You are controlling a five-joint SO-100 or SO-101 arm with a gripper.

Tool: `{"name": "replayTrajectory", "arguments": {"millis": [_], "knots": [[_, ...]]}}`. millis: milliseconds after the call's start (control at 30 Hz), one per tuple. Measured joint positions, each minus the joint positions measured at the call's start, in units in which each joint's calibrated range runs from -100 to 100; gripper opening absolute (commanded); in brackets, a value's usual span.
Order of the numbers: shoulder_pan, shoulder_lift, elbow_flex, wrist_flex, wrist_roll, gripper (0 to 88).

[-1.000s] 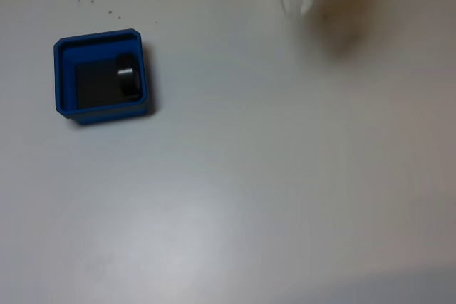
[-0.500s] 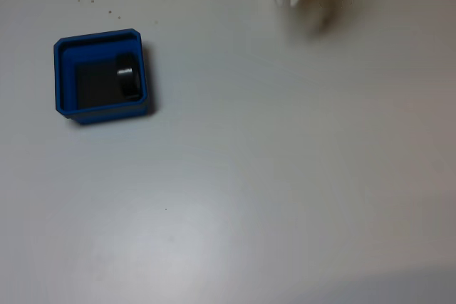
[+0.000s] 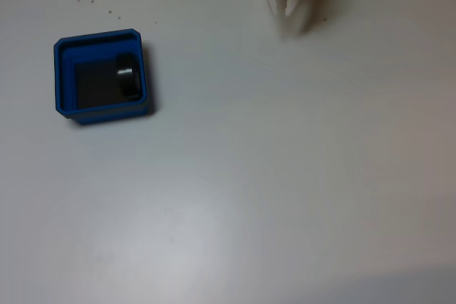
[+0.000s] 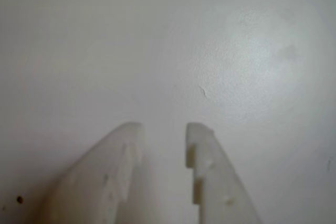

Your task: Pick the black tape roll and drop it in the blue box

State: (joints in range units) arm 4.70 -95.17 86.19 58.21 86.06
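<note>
Tape: small black tape roll with a pale core (image 3: pixel 127 75), lying inside the tray against its right wall in the fixed view, tipped on edge.
Tray: square bright-blue plastic box with low walls and a dark floor (image 3: pixel 64 76), at the left of the white tabletop (image 3: pixel 271 176).
Gripper: white two-finger gripper (image 4: pixel 164 128), at the top edge of the fixed view, well apart from the tray.
Fingers: a narrow gap between the tips, nothing held, bare table beneath.
Progress: delivery looks done.
Step in hand: judged to be retreat; lift clear, avoid sweeping toward the tray, leave the roll undisturbed.
</note>
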Motion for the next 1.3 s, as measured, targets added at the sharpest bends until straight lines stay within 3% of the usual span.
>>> {"name": "replayTrajectory", "arguments": {"millis": [267,433,633,1000,1300], "knots": [[0.0,-0.4,3.6,-2.4,0.0,1.6],[0.0,-0.4,7.9,-12.4,0.7,1.6],[0.1,-0.5,12.8,-24.5,5.8,1.6],[0.1,-0.5,12.8,-40.9,6.4,1.6],[0.1,-0.5,12.8,-43.1,6.5,1.6]]}}
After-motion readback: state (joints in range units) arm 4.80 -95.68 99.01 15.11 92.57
